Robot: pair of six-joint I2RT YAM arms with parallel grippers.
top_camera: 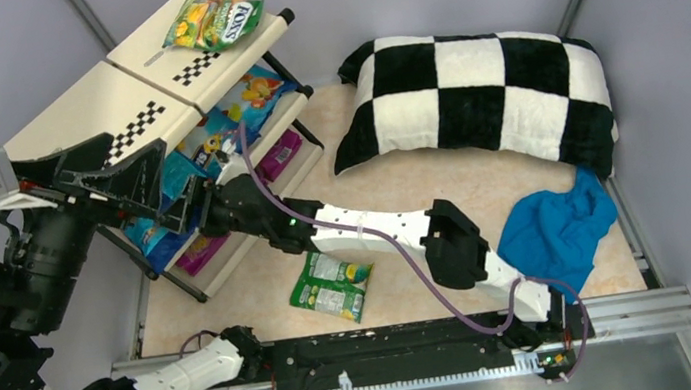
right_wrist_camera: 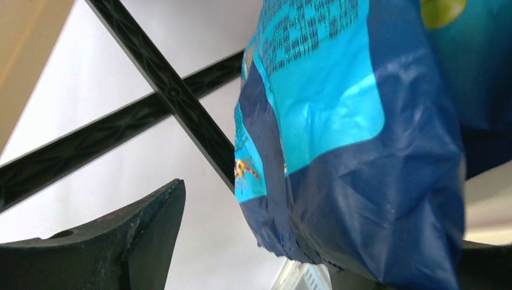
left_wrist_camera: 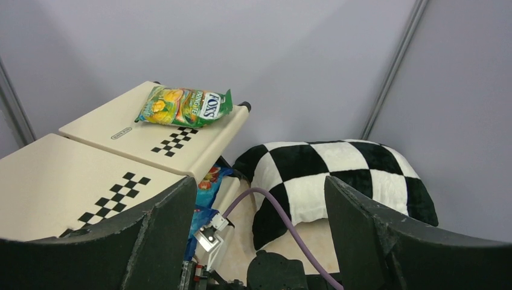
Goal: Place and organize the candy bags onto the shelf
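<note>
Black left gripper [left_wrist_camera: 259, 187] at far left, raised beside the cream shelf [top_camera: 145, 80], jaws spread wide and empty. On that shelf, green-yellow FOX'S bag [top_camera: 216, 20] flat on the top tier, blue candy bags [top_camera: 253, 96] on the middle tier, magenta bags [top_camera: 278, 155] on the bottom one, right gripper [top_camera: 201, 212] reaching in at the middle tier, jaws apart, one finger [right_wrist_camera: 121, 241] clear of a blue bag [right_wrist_camera: 350, 151]. Further right, green-white bag [top_camera: 331, 286] flat on the tabletop [top_camera: 401, 188], then checkered pillow [top_camera: 475, 97] and blue cloth [top_camera: 558, 228].
</note>
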